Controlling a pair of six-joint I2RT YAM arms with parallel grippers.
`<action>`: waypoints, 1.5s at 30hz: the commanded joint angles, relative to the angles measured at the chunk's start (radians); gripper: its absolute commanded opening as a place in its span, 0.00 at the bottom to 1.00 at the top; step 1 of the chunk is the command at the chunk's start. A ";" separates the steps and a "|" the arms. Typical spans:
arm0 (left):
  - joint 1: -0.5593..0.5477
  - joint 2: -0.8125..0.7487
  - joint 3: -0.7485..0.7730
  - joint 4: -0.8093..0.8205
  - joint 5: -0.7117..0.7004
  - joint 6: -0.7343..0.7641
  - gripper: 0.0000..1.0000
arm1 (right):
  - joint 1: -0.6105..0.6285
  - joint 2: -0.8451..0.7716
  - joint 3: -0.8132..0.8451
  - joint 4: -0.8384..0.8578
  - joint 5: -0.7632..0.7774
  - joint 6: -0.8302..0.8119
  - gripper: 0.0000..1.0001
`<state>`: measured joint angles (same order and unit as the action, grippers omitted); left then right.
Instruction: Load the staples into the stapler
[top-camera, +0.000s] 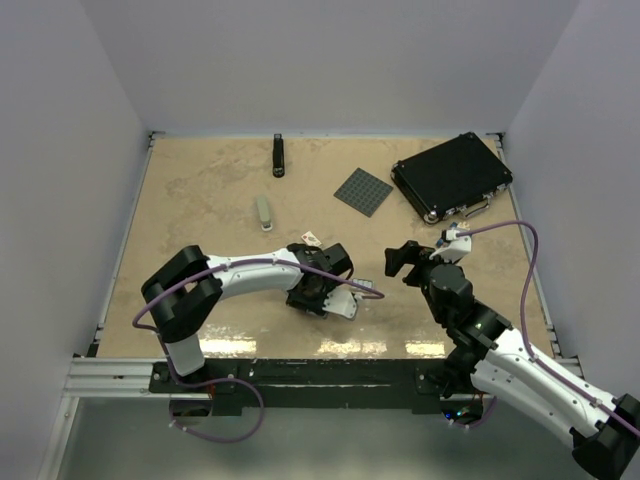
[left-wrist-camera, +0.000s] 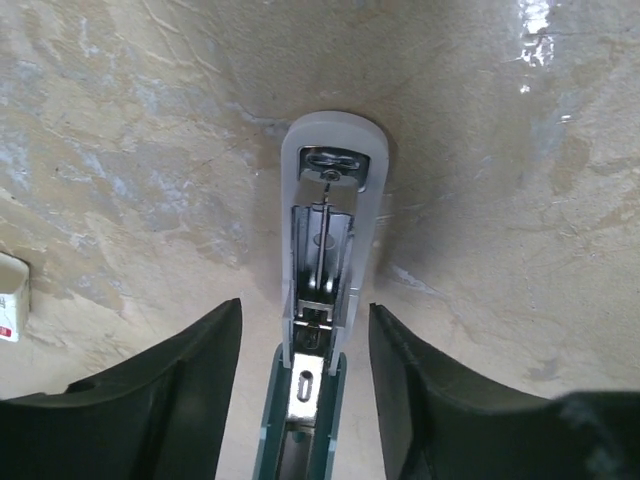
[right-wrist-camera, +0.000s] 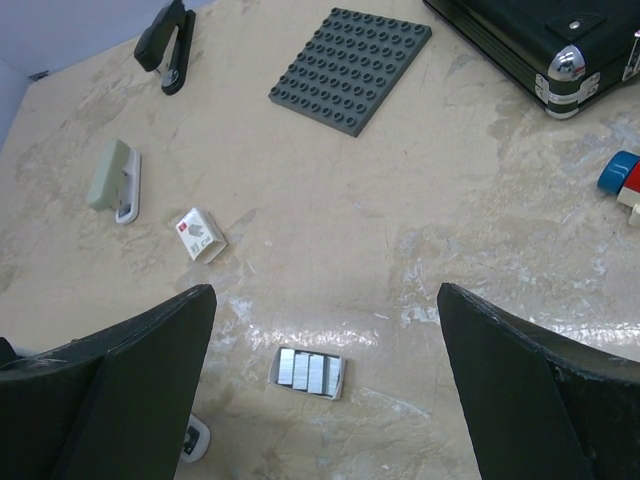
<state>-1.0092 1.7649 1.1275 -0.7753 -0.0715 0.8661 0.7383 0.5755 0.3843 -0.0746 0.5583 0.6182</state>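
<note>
Beige tabletop (right-wrist-camera: 450, 200): staples (right-wrist-camera: 310, 372) fill their small tray (right-wrist-camera: 274, 368), white box (right-wrist-camera: 202, 235) nearby; my left gripper (left-wrist-camera: 305, 308) straddles the opened stapler (left-wrist-camera: 325, 250) unclenched, right gripper (right-wrist-camera: 322, 295) spread, empty.

White staple box (top-camera: 311, 238) near left arm (top-camera: 250, 272)

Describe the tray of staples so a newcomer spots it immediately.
In the right wrist view, start at the grey studded plate. Come down toward the bottom, between the dark fingers: the small open tray shows silvery staple strips, unlike the white box up-left.
</note>
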 joint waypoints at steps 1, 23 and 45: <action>-0.005 -0.038 0.017 0.039 -0.024 -0.027 0.62 | -0.001 -0.011 0.010 0.015 0.009 -0.023 0.99; 0.358 -0.594 -0.285 0.702 -0.388 -1.131 0.95 | -0.002 0.408 0.304 -0.158 -0.213 -0.058 0.99; 0.543 -0.907 -0.561 0.932 -0.528 -1.099 0.97 | -0.002 0.870 0.533 -0.479 -0.293 0.092 0.39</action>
<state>-0.4419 0.8883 0.5777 0.0219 -0.5354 -0.2752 0.7383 1.4357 0.8619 -0.5114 0.2733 0.6788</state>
